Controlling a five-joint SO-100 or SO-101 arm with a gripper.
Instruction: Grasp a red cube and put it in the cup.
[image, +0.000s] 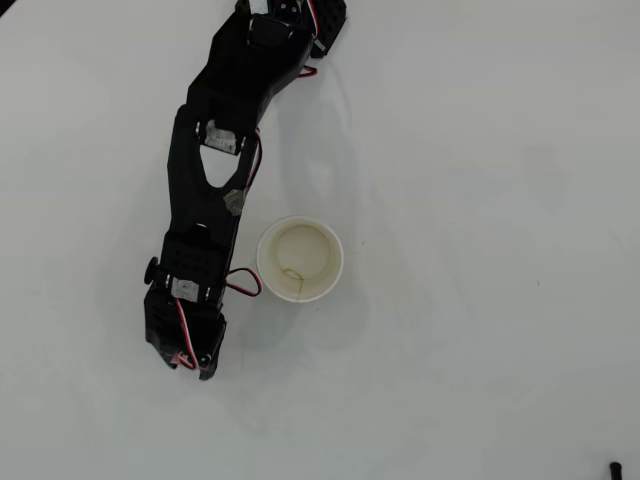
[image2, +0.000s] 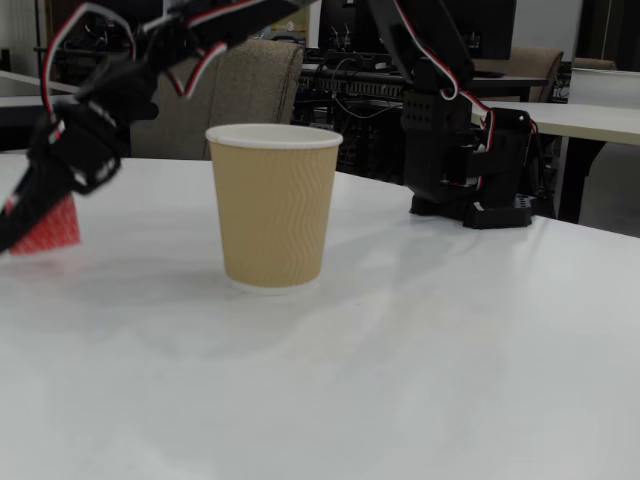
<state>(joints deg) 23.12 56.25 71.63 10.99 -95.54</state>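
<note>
In the fixed view the red cube hangs just above the table at the far left, motion-blurred, with my gripper shut on it. The cup stands upright to the right of the cube, tan on the outside with a white rim. From overhead the cup shows a cream inside with nothing in it, and my gripper sits to its lower left. The black gripper body hides the cube in the overhead view.
The arm's black base stands at the back right of the white table in the fixed view. Chairs and desks lie behind the table. A small dark object lies at the overhead view's bottom right corner.
</note>
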